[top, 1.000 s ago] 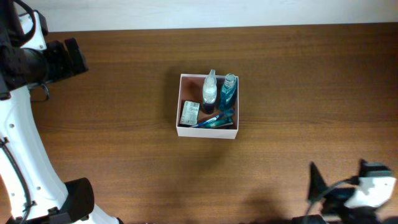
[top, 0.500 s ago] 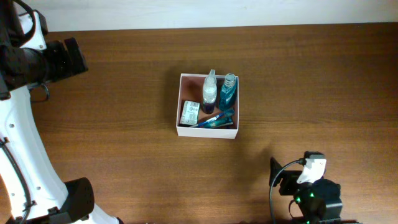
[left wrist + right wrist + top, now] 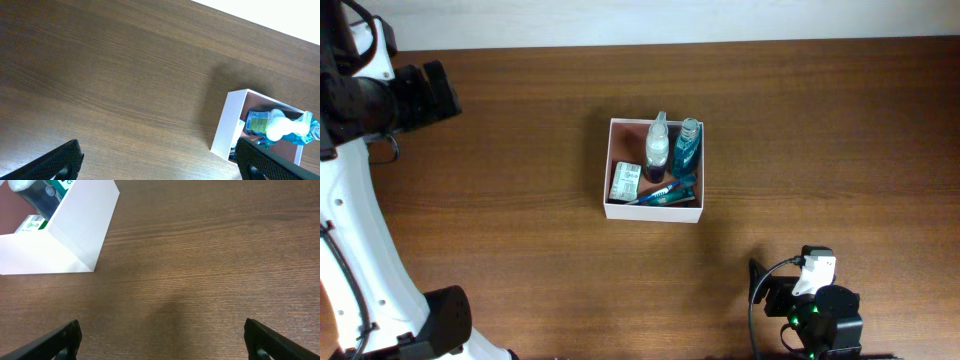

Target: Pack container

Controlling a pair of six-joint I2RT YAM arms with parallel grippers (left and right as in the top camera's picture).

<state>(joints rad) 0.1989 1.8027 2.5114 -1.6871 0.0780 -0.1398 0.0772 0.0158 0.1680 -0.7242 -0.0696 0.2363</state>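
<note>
Now your right claw [image 3: 166, 342] is spread wide and holds nothing: its fingertips [image 3: 61, 339] sit at the bottom corners of the wrist view, with only bare table [image 3: 210, 280] between them. It hangs low at the near right of the table. The container [image 3: 75, 235] is ahead and to its left, well apart from it.

Your left claw [image 3: 165, 162] is spread and empty too. It is parked at the far left, and the container shows off to one side of its view, partly hidden behind one finger.

The container sits mid-table with its top open. Inside, a clear bottle [image 3: 657, 148] and a blue bottle [image 3: 687, 146] lie side by side along the right half. A packet [image 3: 625, 182] lies at the left, and toothbrushes [image 3: 666, 193] lie slantwise along the near wall.

No loose item shows outside the container in any view, so I judge the packing done or nearly so, with both arms clear of the work.

If something more has to go in, it is out of frame and you must find it first. The only free floor is the left rear corner, so bring the piece straight down there and avoid knocking the bottles. No lid is in sight to close.
</note>
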